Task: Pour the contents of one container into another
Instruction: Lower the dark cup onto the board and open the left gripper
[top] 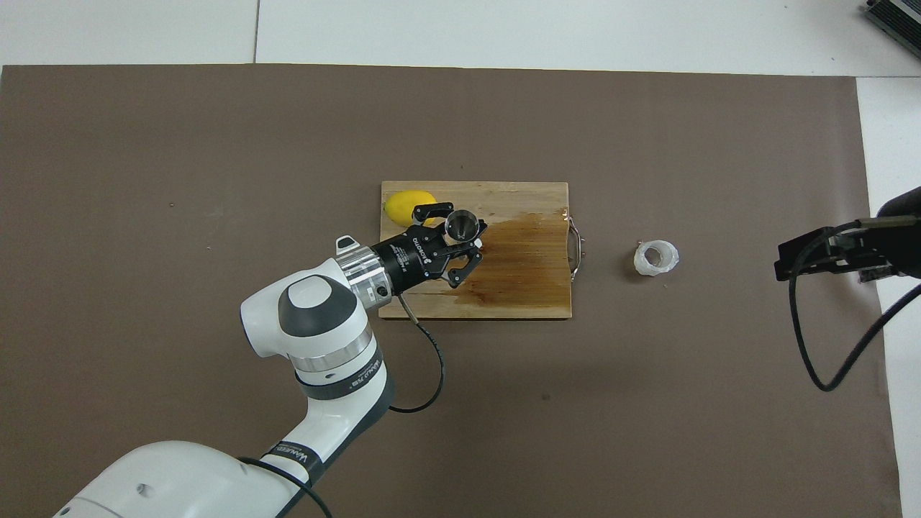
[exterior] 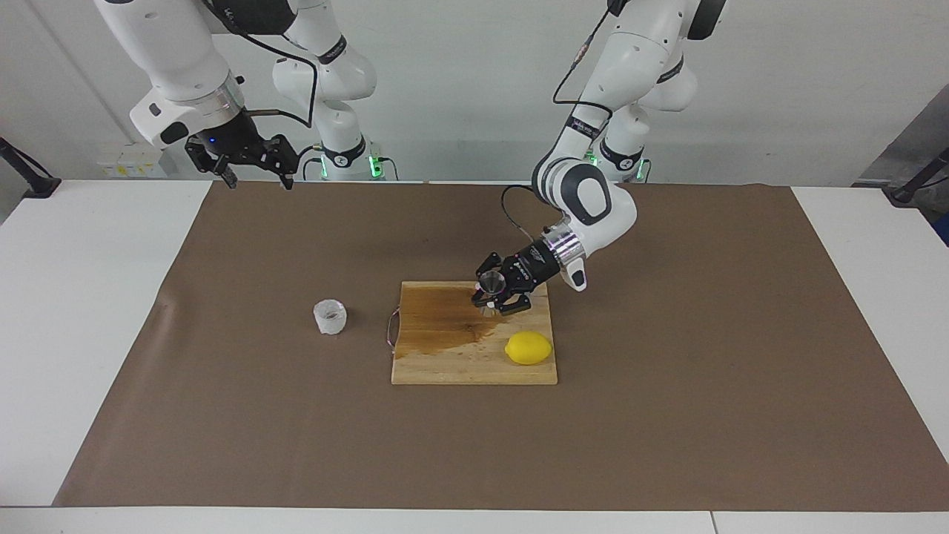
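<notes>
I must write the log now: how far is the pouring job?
Done: left gripper is shut on the metal jigger, over the wet cutting board. Left: the plastic cup stands untouched on the brown mat; nothing is poured. Right gripper waits open.

— Where is your left arm?
— Bent at the elbow and reaching low over the table's middle, wrist nearly level, my left gripper [exterior: 495, 294] clamped tight.
— And the right?
— It waits, raised near its base, my right gripper [exterior: 257, 180] pointing down, fingers [exterior: 231, 180] spread apart.
</notes>
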Controlling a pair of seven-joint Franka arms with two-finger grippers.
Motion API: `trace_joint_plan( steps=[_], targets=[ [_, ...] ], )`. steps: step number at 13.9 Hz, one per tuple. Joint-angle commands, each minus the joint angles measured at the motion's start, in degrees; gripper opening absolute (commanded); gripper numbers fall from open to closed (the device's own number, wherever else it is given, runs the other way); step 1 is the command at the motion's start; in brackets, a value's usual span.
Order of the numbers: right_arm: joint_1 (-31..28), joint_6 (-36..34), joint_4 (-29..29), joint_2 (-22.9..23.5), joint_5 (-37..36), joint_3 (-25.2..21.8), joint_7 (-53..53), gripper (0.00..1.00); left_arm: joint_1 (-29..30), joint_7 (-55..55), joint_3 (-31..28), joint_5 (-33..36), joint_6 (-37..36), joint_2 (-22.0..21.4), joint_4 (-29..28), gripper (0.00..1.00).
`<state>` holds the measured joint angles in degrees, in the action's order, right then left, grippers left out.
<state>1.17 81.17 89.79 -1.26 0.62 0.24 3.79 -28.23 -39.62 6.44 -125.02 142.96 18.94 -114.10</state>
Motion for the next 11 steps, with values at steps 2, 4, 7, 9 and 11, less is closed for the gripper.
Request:
trace_joint_plan(
  steps=[2, 4, 7, 9, 11],
  targets=[
    [-0.38, 0.40, 0.38, -0.50, 1.23, -0.24, -1.07, 1.00, -0.42, 3.84, 1.73, -3.30, 2.76, 2.59, 3.71, 0.00],
    [-0.38, 0.39, 0.38, -0.50, 1.23, -0.24, -1.07, 1.00, -0.51, 4.02, 1.91, -3.39, 4.78, 3.91, 5.81, 0.00],
    [-0.38, 0.40, 0.38, -0.50, 1.23, -0.24, -1.07, 1.00, -0.60, 4.11, 1.91, -3.39, 4.96, 4.96, 6.44, 0.00],
    [-0.29, 0.39, 0.38, -0.50, 1.23, -0.24, -1.07, 1.00, -0.42, 6.90, 2.09, -3.47, 4.00, 7.41, 7.92, 0.00],
    [-0.38, 0.39, 0.38, -0.50, 1.23, -0.24, -1.07, 1.00, -0.42, 8.41, 2.26, -3.47, 4.08, 7.60, 8.20, 0.00]
  ],
)
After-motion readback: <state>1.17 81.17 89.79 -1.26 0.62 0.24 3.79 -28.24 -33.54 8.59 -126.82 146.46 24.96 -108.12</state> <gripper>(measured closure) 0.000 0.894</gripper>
